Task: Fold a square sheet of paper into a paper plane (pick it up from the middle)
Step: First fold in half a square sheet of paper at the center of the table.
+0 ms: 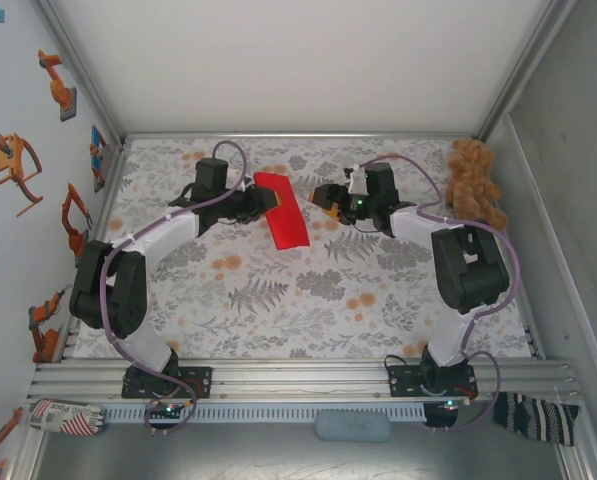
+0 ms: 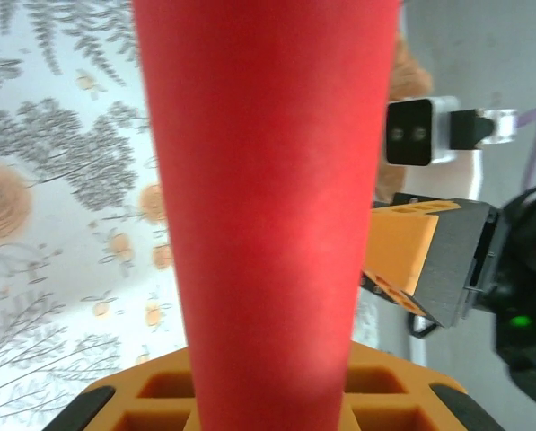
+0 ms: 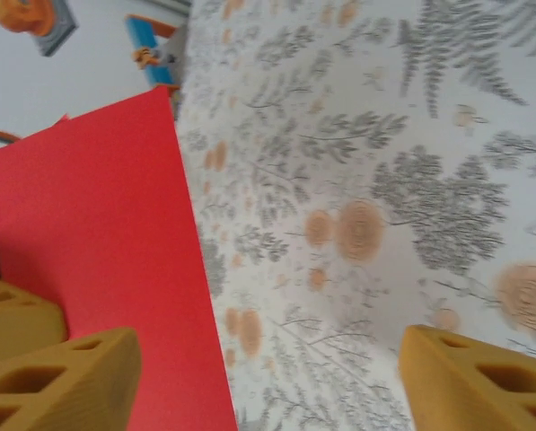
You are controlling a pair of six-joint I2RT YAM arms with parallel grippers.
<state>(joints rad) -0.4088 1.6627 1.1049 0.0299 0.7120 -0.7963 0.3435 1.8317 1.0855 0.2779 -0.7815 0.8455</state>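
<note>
The square sheet of paper [image 1: 283, 210] is bright red and folded into a long narrow shape, held tilted above the patterned table at the back middle. My left gripper [image 1: 262, 203] is shut on its left edge. In the left wrist view the sheet [image 2: 268, 197] rises from between my left gripper's [image 2: 268, 400] orange jaws and fills the middle. My right gripper [image 1: 324, 199] hangs just right of the sheet, open and apart from it. In the right wrist view my right gripper [image 3: 268, 386] stands wide with bare table between its fingers, the red sheet [image 3: 97, 251] beside its left finger [image 3: 65, 373]. The paper plane is out of view.
A brown teddy bear [image 1: 475, 180] sits in the back right corner. The flower-patterned table cover [image 1: 308, 300] stretches between the arms. Metal frame walls close in the left, back and right sides. A striped cloth [image 1: 533, 415] lies off the table's near right.
</note>
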